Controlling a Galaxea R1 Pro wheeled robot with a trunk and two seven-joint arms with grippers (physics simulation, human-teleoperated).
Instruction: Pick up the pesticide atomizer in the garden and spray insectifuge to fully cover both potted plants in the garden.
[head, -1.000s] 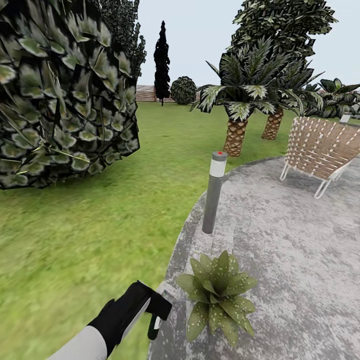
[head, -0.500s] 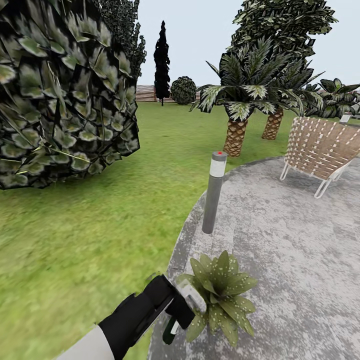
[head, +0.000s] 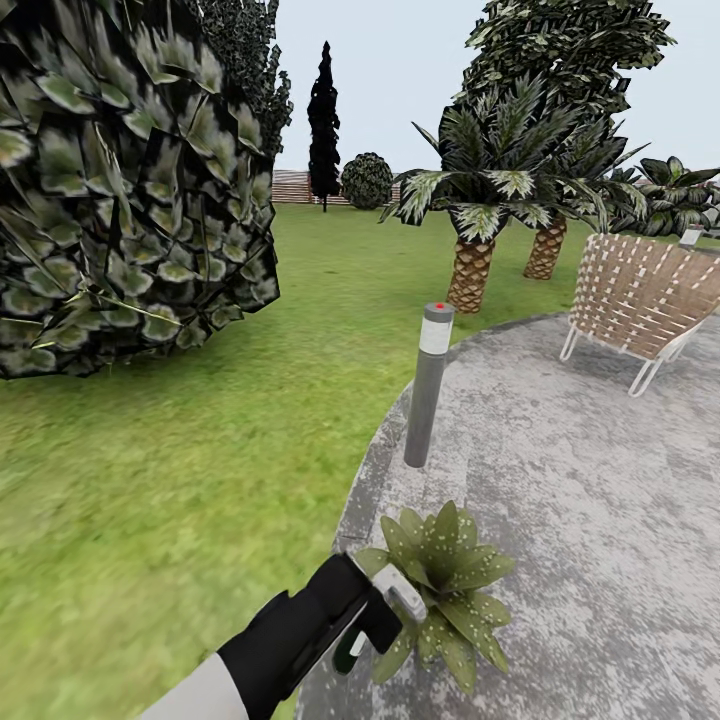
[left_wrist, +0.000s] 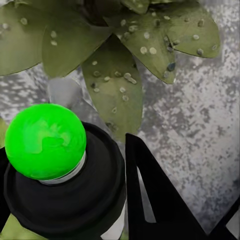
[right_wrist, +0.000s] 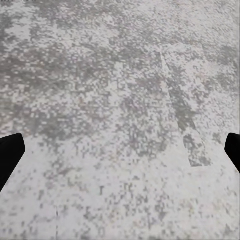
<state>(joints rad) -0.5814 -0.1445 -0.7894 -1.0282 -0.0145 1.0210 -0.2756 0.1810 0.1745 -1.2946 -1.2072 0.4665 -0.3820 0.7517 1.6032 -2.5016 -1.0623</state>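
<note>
The pesticide atomizer (head: 385, 600) looks light, rigid and slick-sided, so my guess is it's best held round its dark body, where the left gripper (head: 372, 612) has its fingers pinching it, whitish head at the potted plant (head: 440, 590), which lies toward three o'clock of it. That speckled rosette sits on the patio (head: 580, 480) edge, a bollard lamp (head: 428, 385) at twelve o'clock. The right gripper (right_wrist: 120, 155) hangs over paving, fingers spread.

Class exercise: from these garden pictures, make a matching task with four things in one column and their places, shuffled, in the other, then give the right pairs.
Things:
1. pesticide atomizer
2. potted plant
3. bollard lamp
4. wicker seat

Places:
A. far right of the patio
B. patio edge, beside the lawn
C. held in the left gripper
D. on the paving just beyond the gripper

Pairs: 1-C, 2-D, 3-B, 4-A
</note>
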